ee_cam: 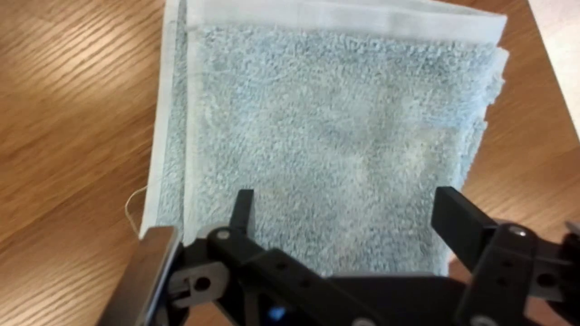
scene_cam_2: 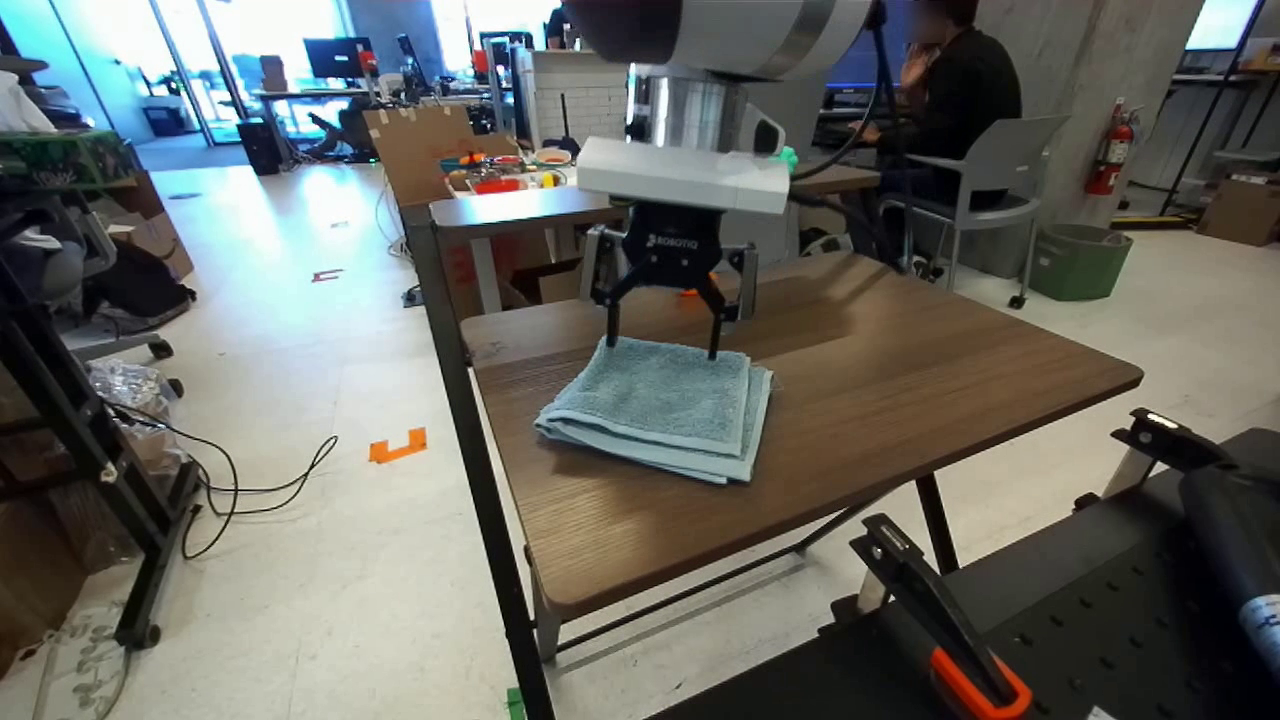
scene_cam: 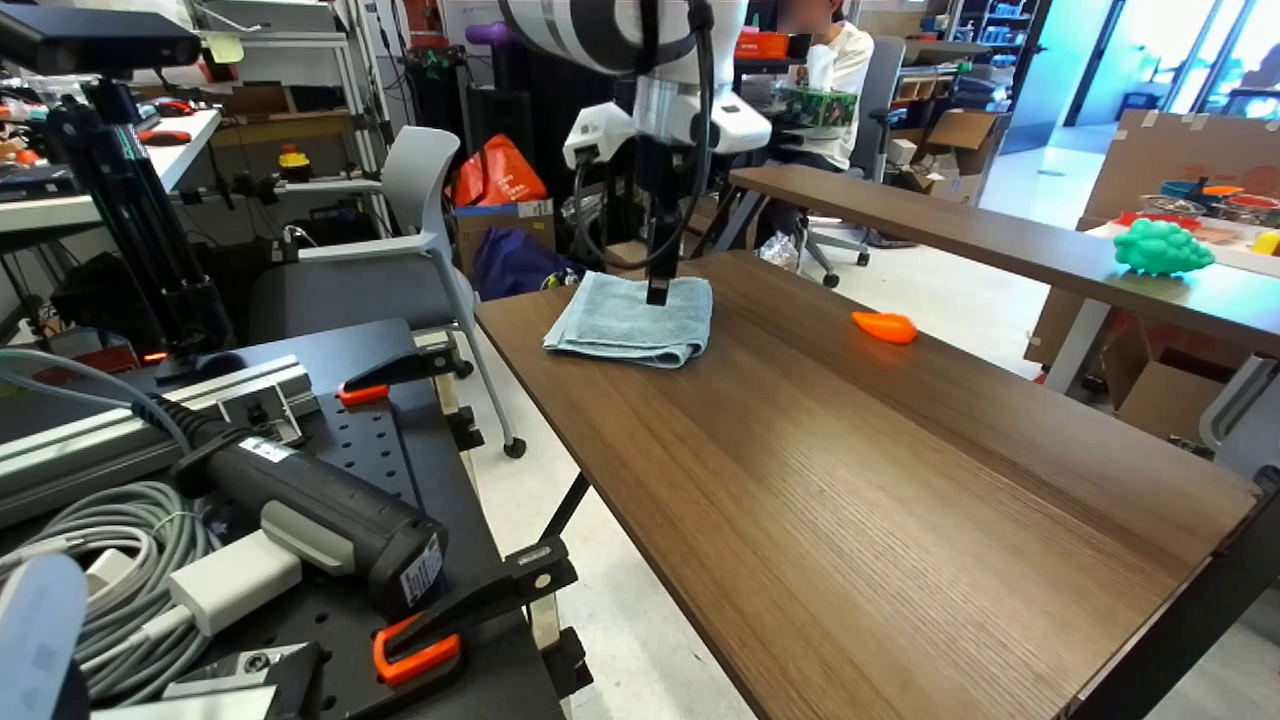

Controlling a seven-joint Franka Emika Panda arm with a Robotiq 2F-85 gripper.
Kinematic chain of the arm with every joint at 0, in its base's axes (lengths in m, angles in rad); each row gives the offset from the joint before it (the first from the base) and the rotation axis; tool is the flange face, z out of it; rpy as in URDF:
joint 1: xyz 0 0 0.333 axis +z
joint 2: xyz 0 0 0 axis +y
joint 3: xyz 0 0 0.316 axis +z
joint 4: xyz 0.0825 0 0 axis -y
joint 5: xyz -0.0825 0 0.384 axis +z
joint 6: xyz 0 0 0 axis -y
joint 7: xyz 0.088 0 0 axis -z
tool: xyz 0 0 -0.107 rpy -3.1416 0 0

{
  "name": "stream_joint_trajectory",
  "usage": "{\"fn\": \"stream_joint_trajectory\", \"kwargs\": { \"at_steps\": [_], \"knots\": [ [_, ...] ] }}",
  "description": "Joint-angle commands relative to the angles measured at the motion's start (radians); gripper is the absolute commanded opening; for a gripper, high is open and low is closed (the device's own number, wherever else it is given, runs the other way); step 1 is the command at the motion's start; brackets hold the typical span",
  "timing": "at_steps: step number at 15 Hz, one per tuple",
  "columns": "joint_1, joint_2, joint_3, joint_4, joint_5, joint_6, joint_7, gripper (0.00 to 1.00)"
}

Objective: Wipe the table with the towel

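The towel is a light blue-grey folded cloth that lies flat near one end of the table. It shows in both exterior views (scene_cam: 610, 318) (scene_cam_2: 665, 400) and fills much of the wrist view (ee_cam: 326, 113). The table has a dark brown wood-grain top, seen in all views (scene_cam: 800, 480) (scene_cam_2: 900, 370) (ee_cam: 68, 113). My gripper points down over the towel in both exterior views (scene_cam: 657, 295) (scene_cam_2: 663, 348) and in the wrist view (ee_cam: 344, 192). Its fingers are wide apart with nothing gripped between them. The fingertips do not touch the cloth.
A small orange object (scene_cam: 885, 327) lies on the tabletop near its far long edge. A second brown table (scene_cam: 930, 235) with a green bumpy item (scene_cam: 1162, 248) stands beyond. A black cart (scene_cam: 370, 450) with clamps and cables stands beside the table. A grey chair (scene_cam: 400, 230) is nearby.
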Motion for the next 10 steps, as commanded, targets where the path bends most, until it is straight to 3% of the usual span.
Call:
{"fn": "stream_joint_trajectory", "kwargs": {
  "at_steps": [1, 3, 4, 10],
  "knots": [
    [0.048, 0.127, -0.019, 0.093, -0.015, -0.058, 0.073, 1.0],
    [0.076, 0.168, -0.043, 0.106, -0.034, -0.062, 0.111, 1.0],
    [0.05, 0.123, -0.015, 0.062, -0.012, -0.021, 0.07, 1.0],
    [0.032, 0.132, -0.031, 0.068, 0.004, -0.021, 0.094, 1.0]
  ]
}}
